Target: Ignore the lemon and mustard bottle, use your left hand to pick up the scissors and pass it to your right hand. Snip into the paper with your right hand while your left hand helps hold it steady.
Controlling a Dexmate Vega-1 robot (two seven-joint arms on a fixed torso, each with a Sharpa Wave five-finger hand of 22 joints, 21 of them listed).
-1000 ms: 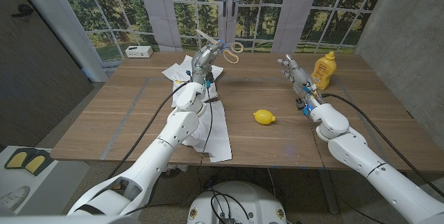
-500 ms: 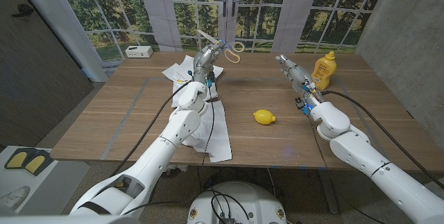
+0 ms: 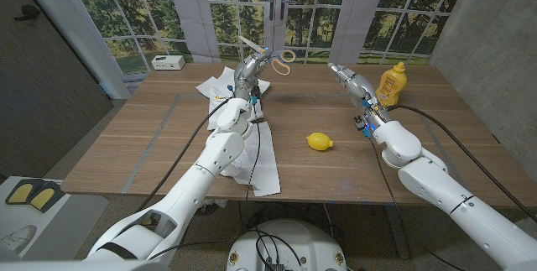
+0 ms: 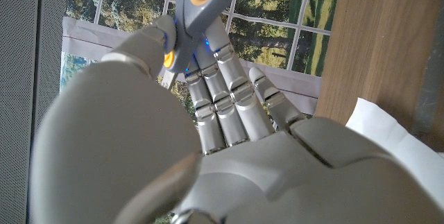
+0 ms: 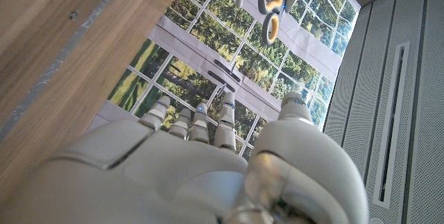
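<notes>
- Step in hand: the handover. My left robot hand [image 3: 249,71] holds the scissors [image 3: 270,57] up off the table [image 3: 151,137], toward the far edge at about 12 o'clock.
- Left wrist view: my fingers [image 4: 223,92] and thumb pinch the scissors [image 4: 201,2] near the pivot. In the head view the yellow loops point toward 3 o'clock, at my other arm.
- My right robot hand [image 3: 348,80] is raised at about 1 o'clock, fingers out and holding nothing. It is apart from the scissors, with a clear gap between.
- Right wrist view: the loops [image 5: 271,5] hang ahead of my right fingers [image 5: 197,123], no contact.
- Paper [image 3: 262,158] lies on the table under my left arm, running from 12 toward 6 o'clock; a crumpled part sits under the left robot hand.
- Lemon [image 3: 319,142] mid-table, mustard bottle [image 3: 390,84] at 2 o'clock just beyond my right robot hand. Leaving both alone.
- Next, as I judge it: close the gap toward 9 o'clock, get right fingers into the loops, and release the left pinch only once the right grip is firm.
- Risk: brushing the mustard bottle, or a dropped pair during the swap.
</notes>
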